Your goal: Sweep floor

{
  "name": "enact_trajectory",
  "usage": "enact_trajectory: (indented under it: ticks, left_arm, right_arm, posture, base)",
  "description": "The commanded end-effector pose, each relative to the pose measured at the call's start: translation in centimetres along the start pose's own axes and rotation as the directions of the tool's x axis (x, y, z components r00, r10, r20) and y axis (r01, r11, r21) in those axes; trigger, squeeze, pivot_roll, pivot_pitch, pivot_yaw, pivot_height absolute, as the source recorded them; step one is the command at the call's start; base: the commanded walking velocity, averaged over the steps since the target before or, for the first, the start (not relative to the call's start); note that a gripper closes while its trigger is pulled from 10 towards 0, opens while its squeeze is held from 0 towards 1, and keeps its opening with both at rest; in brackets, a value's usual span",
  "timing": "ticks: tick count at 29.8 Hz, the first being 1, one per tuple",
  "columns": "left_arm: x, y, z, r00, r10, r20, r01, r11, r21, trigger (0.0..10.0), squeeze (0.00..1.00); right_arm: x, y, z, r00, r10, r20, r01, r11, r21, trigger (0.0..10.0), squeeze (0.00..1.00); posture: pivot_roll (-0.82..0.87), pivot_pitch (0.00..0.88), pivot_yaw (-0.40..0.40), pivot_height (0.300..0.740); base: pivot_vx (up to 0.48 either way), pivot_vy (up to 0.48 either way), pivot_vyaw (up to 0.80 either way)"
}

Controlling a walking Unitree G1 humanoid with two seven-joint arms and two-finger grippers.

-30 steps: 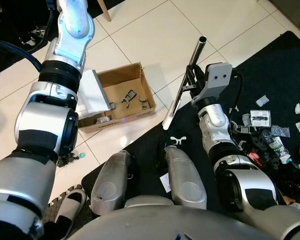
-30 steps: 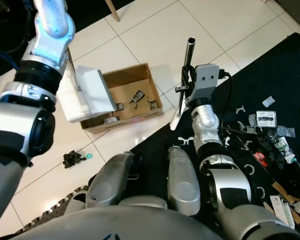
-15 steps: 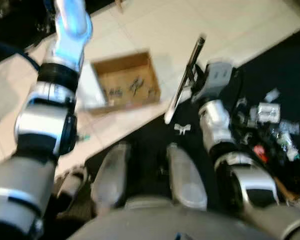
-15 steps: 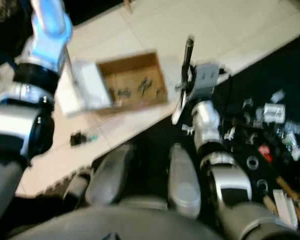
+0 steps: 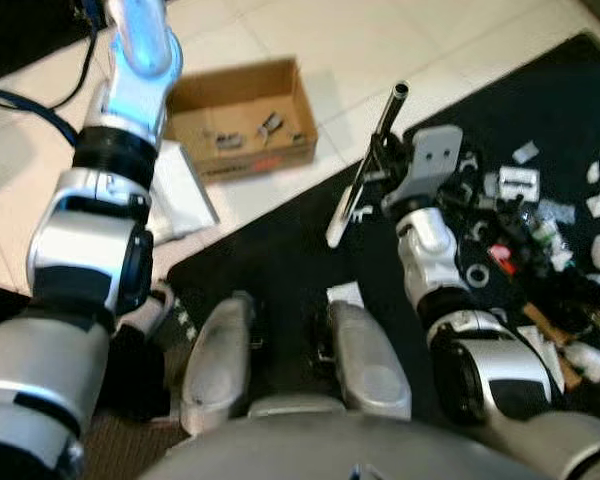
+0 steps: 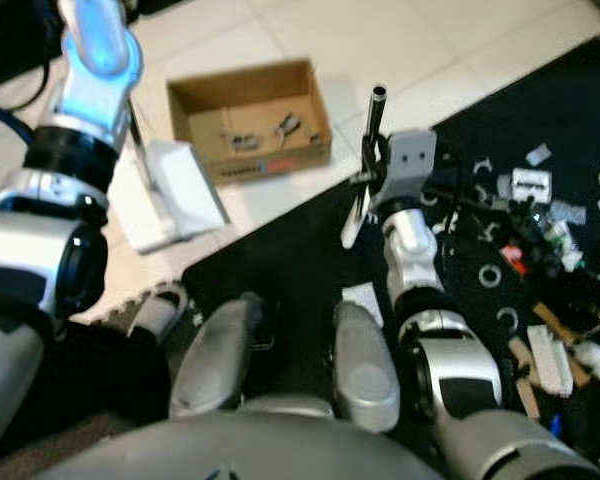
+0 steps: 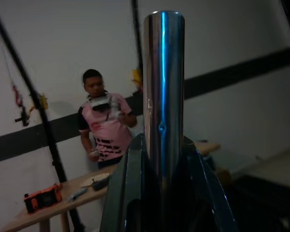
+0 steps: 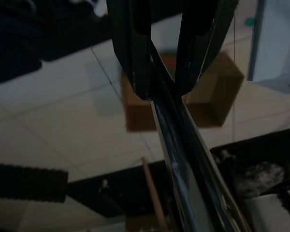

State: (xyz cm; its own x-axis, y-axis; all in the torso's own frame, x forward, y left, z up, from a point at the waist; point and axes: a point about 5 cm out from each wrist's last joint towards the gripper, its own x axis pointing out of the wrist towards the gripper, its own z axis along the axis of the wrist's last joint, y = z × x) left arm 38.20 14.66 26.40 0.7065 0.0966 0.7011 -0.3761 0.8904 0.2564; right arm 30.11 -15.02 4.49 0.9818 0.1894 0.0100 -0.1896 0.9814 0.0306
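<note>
Broom handle (image 5: 365, 165) — a dark, slim rod with a pale lower end, tilted, its top leaning away from the robot, standing over the far edge of the black mat (image 5: 280, 260). Right gripper (image 5: 382, 170) has its jaws closed around the rod about midway; the right wrist view shows both fingers (image 8: 130, 48) pressed on either side of it.

Dustpan (image 6: 175, 195) — white, resting on the pale tile floor (image 6: 310, 40) left of the mat, its thin upright metal pole (image 7: 163, 92) clamped in the jaws of the left gripper (image 7: 164, 193).

Handling, as judged: both handles are stiff, light and smooth metal, so they may rotate or slide in a pinch grip. A hold near mid-length on the broom gives leverage; a lower grip would give better control of the sweeping end.

Farther out: scattered debris (image 5: 540, 230) — white scraps, small dark parts — on the mat to the right. A cardboard box (image 5: 242, 115) holding a few small pieces sits on the tile at far left. A person (image 7: 104, 125) stands by a worktop (image 7: 63, 193) in the left wrist view.
</note>
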Motion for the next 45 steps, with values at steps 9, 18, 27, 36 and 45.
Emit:
enact_trajectory:
  ticks: [9,18,27,36,45]
  left_arm:
    - [0.8,0.1,0.9,0.999,-0.008,0.032,0.008,1.000,-0.012,10.0,0.00]
    - [0.6,-0.3,0.6,1.000,-0.014,-0.002,0.014,1.000,-0.026,10.0,0.00]
    - [0.4,-0.5,0.4,0.999,-0.023,-0.034,0.021,0.998,-0.059,10.0,0.00]
    - [0.2,-0.5,-0.4,0.992,-0.004,-0.126,-0.015,0.989,-0.150,10.0,0.00]
    - [0.2,0.3,-0.8,0.981,0.024,-0.195,-0.079,0.958,-0.277,10.0,0.00]
  right_arm:
    - [0.0,-0.2,0.2,1.000,-0.013,0.014,0.013,1.000,0.001,10.0,0.00]
    - [-0.1,-0.3,0.0,1.000,-0.013,0.007,0.013,1.000,-0.002,10.0,0.00]
    - [-0.1,-0.2,0.0,1.000,-0.014,0.005,0.014,1.000,-0.003,10.0,0.00]
    - [-0.1,-0.2,0.0,1.000,-0.011,0.003,0.011,1.000,-0.006,10.0,0.00]
    - [0.1,-0.4,0.4,1.000,0.002,0.009,-0.002,0.999,-0.047,10.0,0.00]
  posture:
    - [-0.02,0.118,0.014,0.740]
    - [-0.02,0.120,0.012,0.740]
    - [-0.02,0.119,0.012,0.740]
    - [-0.02,0.120,0.010,0.740]
    - [-0.02,0.122,-0.006,0.740]
  base:
    - [0.000,0.000,0.00]
    - [0.000,0.000,0.00]
    - [0.000,0.000,0.00]
    - [0.000,0.000,0.00]
    - [0.000,0.000,0.00]
